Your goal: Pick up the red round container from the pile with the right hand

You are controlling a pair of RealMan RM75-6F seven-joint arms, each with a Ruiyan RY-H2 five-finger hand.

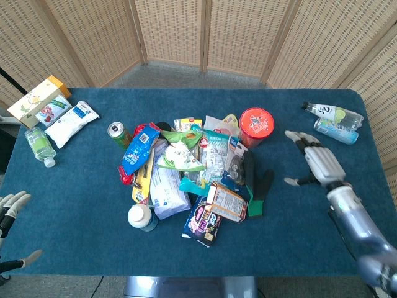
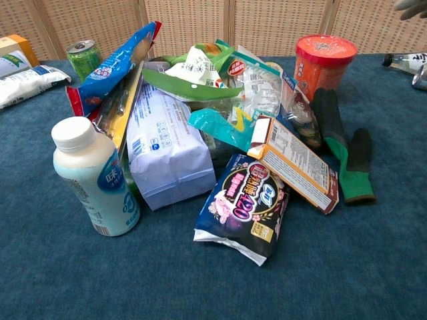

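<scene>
The red round container (image 1: 256, 126) stands upright at the back right edge of the pile, its red lid up; the chest view shows the container (image 2: 323, 63) behind a black and green glove (image 2: 341, 147). My right hand (image 1: 317, 164) hovers above the cloth to the right of the container, fingers spread, holding nothing, a clear gap between them. Only a fingertip of that hand (image 2: 412, 7) reaches the chest view's top right corner. My left hand (image 1: 11, 211) sits at the table's near left edge, fingers apart and holding nothing.
The pile holds a white bottle (image 1: 141, 217), a white and blue pouch (image 1: 167, 185), snack bags and a green can (image 1: 116, 132). Two bottles (image 1: 334, 121) lie at the far right. Boxes and packets (image 1: 46, 108) sit far left. The blue tablecloth (image 1: 298, 236) covers the table.
</scene>
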